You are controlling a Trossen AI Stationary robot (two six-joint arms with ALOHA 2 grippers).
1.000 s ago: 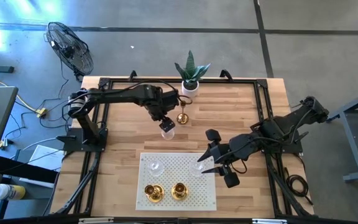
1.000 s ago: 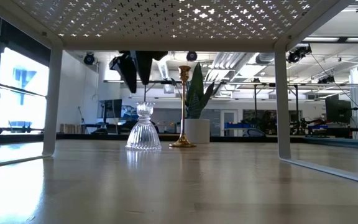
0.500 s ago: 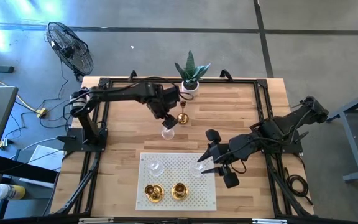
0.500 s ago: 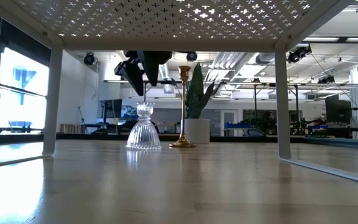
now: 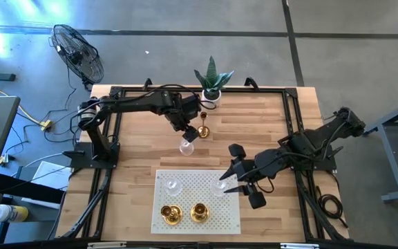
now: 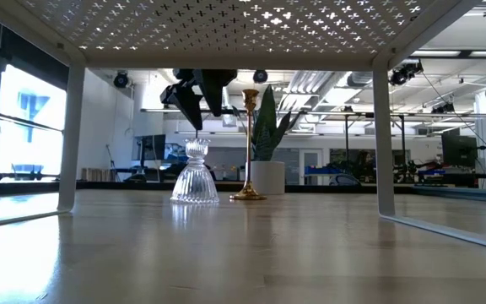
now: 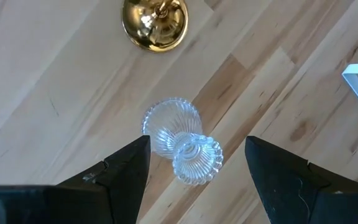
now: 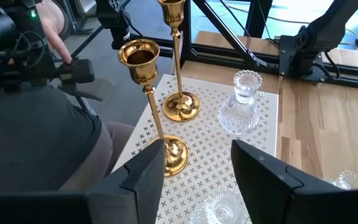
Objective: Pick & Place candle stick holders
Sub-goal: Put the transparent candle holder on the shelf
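Across the pale wooden counter [image 5: 268, 124], the largest thing is the white perforated rectangular stand [image 5: 206, 183] near the front edge, already carrying two tall shiny brass candle stick holders [image 5: 172, 214] and two ribbed clear glass holders [image 5: 173, 185]. Behind it, at the far edge, stands the white pot with the green spiky plant [image 5: 213, 86]. Just in front of that pot the left end effector [image 7: 197, 180] hangs above the third clear glass candle stick holder [image 7: 182, 140], fingers spread wide on either side of its fluted top and not touching it; in the low view this holder stands upright on the counter with daylight between it and the fingers. Just beside it stands the last brass candle stick holder [image 5: 202, 129], also upright and off the stand. The right end effector [image 5: 235, 184] waits at the stand's right edge, its fingers parted with nothing between them. Four holders look placed and two remain, so the step in hand seems to be the pick of the glass one: the next move calls for lowering straight down around its narrow neck and closing without tipping it into the brass neighbour.
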